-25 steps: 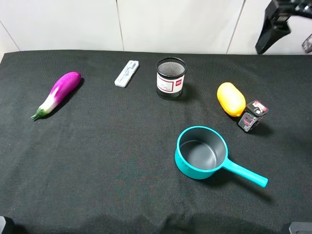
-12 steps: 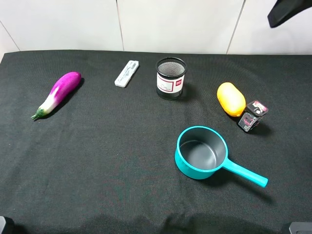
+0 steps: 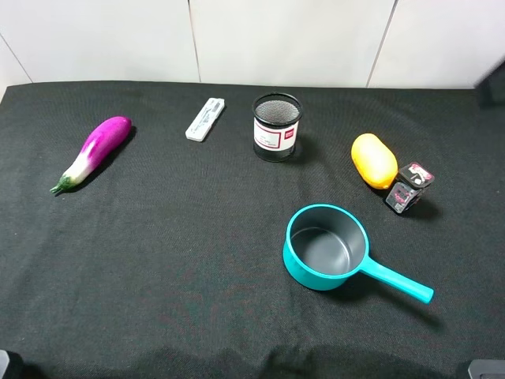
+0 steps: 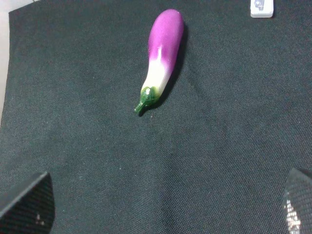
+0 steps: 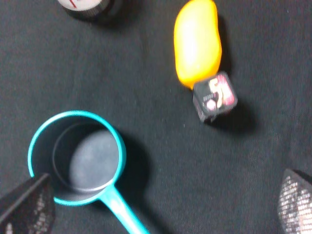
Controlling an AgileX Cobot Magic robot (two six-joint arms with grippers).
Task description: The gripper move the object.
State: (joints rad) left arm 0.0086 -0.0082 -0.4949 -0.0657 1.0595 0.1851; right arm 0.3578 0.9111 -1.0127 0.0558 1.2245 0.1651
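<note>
The yellow-orange mango (image 3: 374,159) lies on the black cloth at the right, touching or nearly touching a small dark cube (image 3: 410,187). In the right wrist view the mango (image 5: 196,41) lies well ahead of my right gripper (image 5: 161,207), which is high above the cloth, open and empty; only its fingertips (image 5: 27,204) show at the frame's corners. My left gripper (image 4: 164,207) is open and empty, high above the cloth, with the purple-and-white eggplant (image 4: 163,48) well ahead of it. Neither claw shows in the exterior view; only a dark sliver of the right arm (image 3: 495,75) shows at the right edge.
The eggplant (image 3: 95,150) lies at the far left. A white flat item (image 3: 205,118) and a mesh pen cup (image 3: 277,126) stand at the back middle. A teal saucepan (image 3: 325,246) sits in front of the mango, handle pointing front-right. The cube (image 5: 214,97) and saucepan (image 5: 73,156) show in the right wrist view.
The right arm has swung from the top right corner out toward the right edge of the exterior view. The objects on the cloth have not moved.
</note>
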